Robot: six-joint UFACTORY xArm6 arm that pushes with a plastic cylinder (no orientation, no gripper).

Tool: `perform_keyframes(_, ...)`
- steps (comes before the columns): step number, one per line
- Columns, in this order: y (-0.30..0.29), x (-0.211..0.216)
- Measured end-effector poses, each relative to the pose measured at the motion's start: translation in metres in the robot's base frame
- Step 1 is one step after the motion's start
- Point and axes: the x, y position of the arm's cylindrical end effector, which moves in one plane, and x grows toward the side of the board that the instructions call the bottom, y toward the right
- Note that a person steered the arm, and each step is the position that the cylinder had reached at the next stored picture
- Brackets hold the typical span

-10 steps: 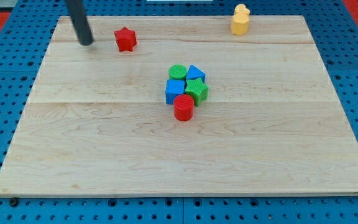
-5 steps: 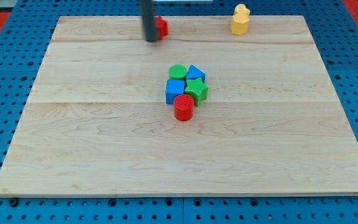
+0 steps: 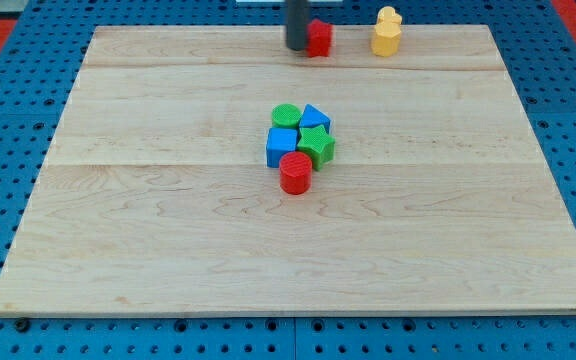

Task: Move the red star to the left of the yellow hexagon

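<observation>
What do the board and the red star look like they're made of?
The board: pale wood, going by its grain lines and plank seams, with a smooth finish. The red star, beside my tip: probably matte plastic, uniform in colour; too small to be sure.

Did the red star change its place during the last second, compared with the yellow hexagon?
Yes. The red star has slid toward the view's right along the board's top edge, much nearer the unmoved yellow hexagon. My tip touches its left side.
</observation>
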Motion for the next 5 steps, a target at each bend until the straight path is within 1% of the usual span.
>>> perform_keyframes(1,-0.027,-0.003)
perform_keyframes(2,-0.007,-0.015)
perform_keyframes(3,0.007,0.012)
perform_keyframes(4,-0.055,0.026)
perform_keyframes(5,-0.155,0.064)
